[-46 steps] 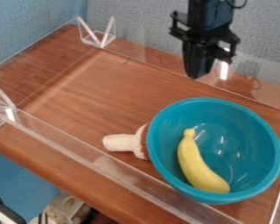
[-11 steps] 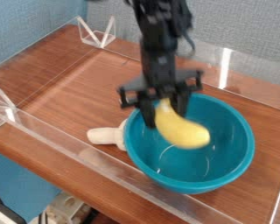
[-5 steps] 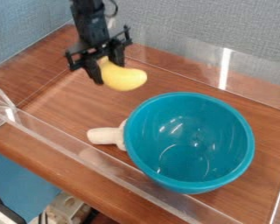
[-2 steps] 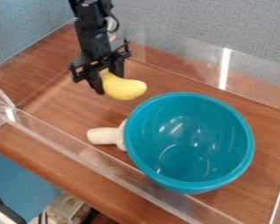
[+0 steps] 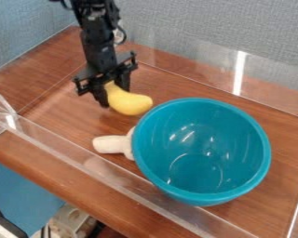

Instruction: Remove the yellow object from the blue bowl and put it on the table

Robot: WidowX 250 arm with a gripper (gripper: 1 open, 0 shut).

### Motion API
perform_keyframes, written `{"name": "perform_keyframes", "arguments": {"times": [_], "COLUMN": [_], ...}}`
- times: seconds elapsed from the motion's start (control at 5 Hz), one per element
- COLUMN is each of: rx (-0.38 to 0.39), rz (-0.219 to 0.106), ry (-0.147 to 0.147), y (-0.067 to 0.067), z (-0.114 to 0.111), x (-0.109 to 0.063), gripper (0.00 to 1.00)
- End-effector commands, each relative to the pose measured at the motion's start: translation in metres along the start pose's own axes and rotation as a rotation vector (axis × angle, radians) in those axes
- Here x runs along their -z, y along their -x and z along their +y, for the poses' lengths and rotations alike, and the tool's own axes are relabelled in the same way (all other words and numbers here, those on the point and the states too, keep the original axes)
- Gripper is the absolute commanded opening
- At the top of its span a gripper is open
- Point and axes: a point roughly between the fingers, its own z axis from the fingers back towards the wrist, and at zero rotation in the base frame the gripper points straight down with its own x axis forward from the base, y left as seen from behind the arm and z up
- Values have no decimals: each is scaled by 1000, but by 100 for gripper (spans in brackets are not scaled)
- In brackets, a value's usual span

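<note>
– While pinched in the black gripper (image 5: 108,85), how to set down the yellow toy banana (image 5: 133,102) well?

– Slowly, and straight down. Closed on one end of the fruit, with the other end jutting out from the fingertips toward the camera and slightly to picture right. Already out of the bowl, so only the placing left, by the look of things.

– Touching wood yet?

– Impossible to tell from this angle. Low over the wood-grain table (image 5: 64,102), or just meeting it. Best to ease down until clearly supported, then open gently, without a sideways tug.

– And the jutting end?

– Worth watching. Likely to meet the table unevenly if tilted, and perhaps to roll on release, being curved and smooth. Better to let it settle before lifting straight up.

– Anything close to the gripper?

– Yes: nearer the camera and to picture right of it, the deep teal-blue plastic bowl (image 5: 196,149), with its rim near the banana's free end. Wise to avoid drifting that way. Nearer the camera, below the gripper in view, the cream mushroom-shaped toy (image 5: 112,144), beside the bowl. Farther out on that same side, the clear acrylic wall (image 5: 152,195). No need to go near either.
</note>
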Motion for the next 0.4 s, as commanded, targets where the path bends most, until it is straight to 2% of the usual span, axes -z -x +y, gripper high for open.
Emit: {"name": "perform_keyframes", "arguments": {"times": [0.0, 0.2], "rx": [-69, -152], "rz": [-50, -68], "ry": [8, -6], "y": [7, 15], "z": [-16, -25], "x": [4, 10], "gripper": [0, 100]}}
